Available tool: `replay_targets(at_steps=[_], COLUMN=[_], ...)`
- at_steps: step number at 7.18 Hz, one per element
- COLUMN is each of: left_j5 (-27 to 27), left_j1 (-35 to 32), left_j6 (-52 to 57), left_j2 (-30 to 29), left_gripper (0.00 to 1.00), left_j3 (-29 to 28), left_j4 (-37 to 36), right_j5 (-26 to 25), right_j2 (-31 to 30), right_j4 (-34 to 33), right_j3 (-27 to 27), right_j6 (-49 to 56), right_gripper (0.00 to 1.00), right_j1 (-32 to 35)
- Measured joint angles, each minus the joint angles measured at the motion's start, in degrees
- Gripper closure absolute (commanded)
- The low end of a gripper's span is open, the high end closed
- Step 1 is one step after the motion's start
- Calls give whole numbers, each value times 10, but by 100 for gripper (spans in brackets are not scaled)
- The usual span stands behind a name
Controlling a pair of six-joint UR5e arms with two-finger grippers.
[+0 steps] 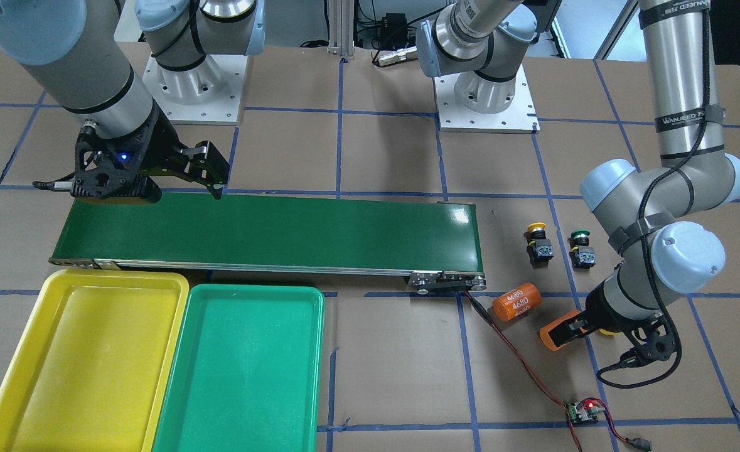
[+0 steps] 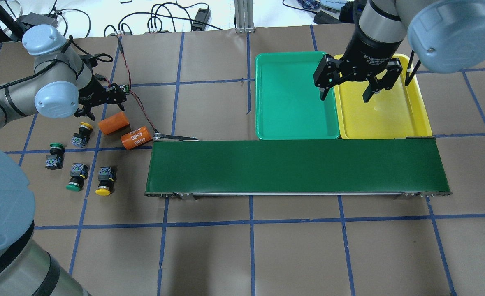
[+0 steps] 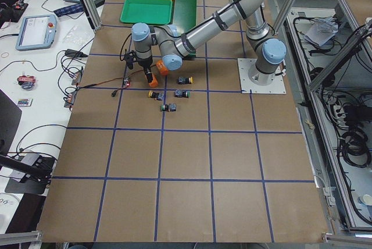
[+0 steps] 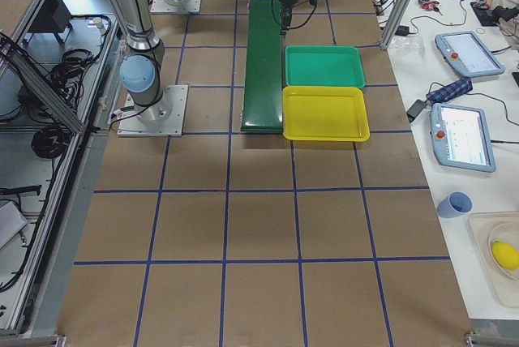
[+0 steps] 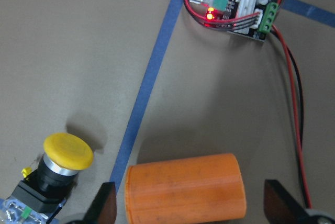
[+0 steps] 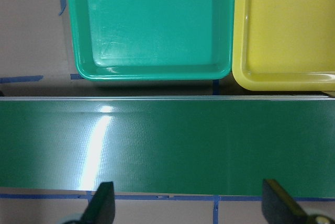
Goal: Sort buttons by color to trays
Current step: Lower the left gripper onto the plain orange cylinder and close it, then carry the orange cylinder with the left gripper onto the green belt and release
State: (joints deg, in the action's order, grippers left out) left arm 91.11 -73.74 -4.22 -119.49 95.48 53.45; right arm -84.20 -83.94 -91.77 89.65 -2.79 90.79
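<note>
The left gripper point(image 5: 191, 205) was held low over the brown paper-covered table point(image 2: 209, 246). Its dark fingers point(image 5: 107, 205) were spread wide to either side of a plain orange cylinder point(image 5: 186, 187) of matt plastic. A narrow gap was seen on each side, so nothing was gripped.

Just beside the cylinder lay one yellow-capped button point(image 5: 67, 152), with a smooth domed cap, a metal collar and a black body. The second yellow-capped button point(image 2: 103, 183), one green-capped button point(image 2: 54, 155) and the other green-capped button point(image 2: 76, 180) were scattered on the paper nearby, on their sides, well apart from both trays.

An orange cylinder marked 4680 point(image 2: 136, 137) was lying at the end of the glossy dark green conveyor belt point(image 2: 295, 164). A small circuit board point(image 5: 238, 12) with a lit red lamp was joined to red and black wires.

The right gripper point(image 2: 345, 93) was hung over the conveyor belt, beside the green tray point(image 2: 291, 98) and the yellow tray point(image 2: 394, 117), both shallow, round-cornered and smooth. Its fingers were fully parted and nothing was held.
</note>
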Motion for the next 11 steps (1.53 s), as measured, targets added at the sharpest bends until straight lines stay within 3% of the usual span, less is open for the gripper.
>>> replay_targets(at_steps=[9, 10, 11], left_j5=[3, 2, 2], left_j1=[1, 0, 0], left_j6=[1, 1, 1], left_j2=[-14, -15, -18], left_gripper=[0, 19, 98], left_j3=[3, 6, 6], left_j4=[18, 19, 19], right_j5=[0, 0, 0], right_j2=[5, 7, 8], right_j4=[0, 0, 0], right_j3=[0, 0, 0], right_j6=[4, 4, 4], right_gripper=[0, 0, 0], right_j1=[0, 0, 0])
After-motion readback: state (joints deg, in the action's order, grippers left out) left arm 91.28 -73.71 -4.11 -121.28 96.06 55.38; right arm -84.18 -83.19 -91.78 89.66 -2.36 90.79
